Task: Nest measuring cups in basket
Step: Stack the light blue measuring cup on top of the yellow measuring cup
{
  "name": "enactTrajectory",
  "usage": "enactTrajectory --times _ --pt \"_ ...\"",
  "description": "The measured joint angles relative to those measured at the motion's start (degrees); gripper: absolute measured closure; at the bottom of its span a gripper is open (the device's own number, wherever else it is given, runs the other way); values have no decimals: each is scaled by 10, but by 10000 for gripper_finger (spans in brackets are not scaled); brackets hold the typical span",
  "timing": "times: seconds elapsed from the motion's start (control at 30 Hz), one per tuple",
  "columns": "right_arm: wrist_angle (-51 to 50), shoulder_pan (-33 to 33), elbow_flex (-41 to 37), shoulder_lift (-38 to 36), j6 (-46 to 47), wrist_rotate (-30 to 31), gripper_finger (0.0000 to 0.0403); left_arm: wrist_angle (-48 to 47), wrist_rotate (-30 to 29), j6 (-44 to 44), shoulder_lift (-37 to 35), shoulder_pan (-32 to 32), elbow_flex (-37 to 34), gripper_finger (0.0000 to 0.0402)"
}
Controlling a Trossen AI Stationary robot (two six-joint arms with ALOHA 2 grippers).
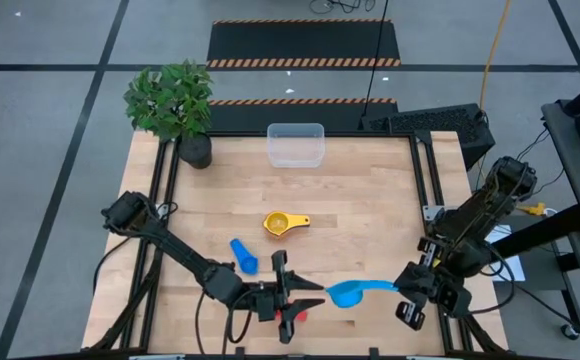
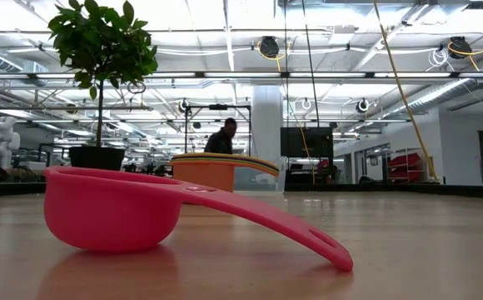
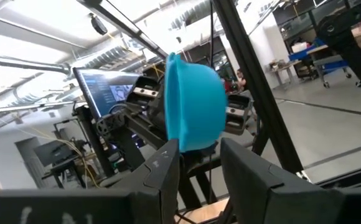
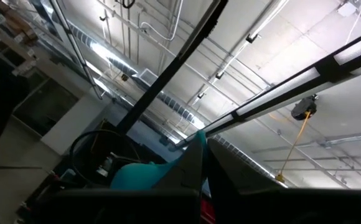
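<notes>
Near edge, centre: the left gripper (image 1: 305, 292) is held high over the wooden table top (image 1: 370, 200), pointing right, fingers (image 3: 162, 168) spread apart with nothing between them. A small red plastic measuring cup (image 1: 301, 314) is seen well below this gripper, at the table's near edge; in the low view the same red cup (image 2: 112, 210) is shown resting upright on the wood, flat handle stretched to the right and touching the table at its tip.

Just right of the left gripper, a light blue plastic measuring cup (image 1: 346, 293) is held off to the near right, handle gripped by the right gripper (image 1: 406, 284), jaws closed on the handle end. In the left wrist view the light blue cup's bowl (image 3: 193, 102) is seen just beyond the open fingertips, not between them. In the right wrist view the handle (image 4: 149, 171) is pinched at the fingers.

Slightly farther, left of centre: a dark blue plastic measuring cup (image 1: 243, 254) is lying on its side on the table.

Mid table: a yellow-orange plastic measuring cup (image 1: 282, 222) is sat upright, handle to the right.

Far edge, centre: the clear rectangular plastic basket (image 1: 296, 145) is stood on the table; no cup is visible inside it. Far left corner: a dark pot with a green leafy plant (image 1: 175, 105).
</notes>
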Motion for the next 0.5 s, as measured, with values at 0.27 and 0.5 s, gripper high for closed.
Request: enactTrajectory --times 0.27,0.5 --pt "0 0 0 0 0 -2 403 2 2 -35 0 6 0 281" --pt "-7 -10 0 0 29 -4 403 3 4 -56 0 14 0 281"
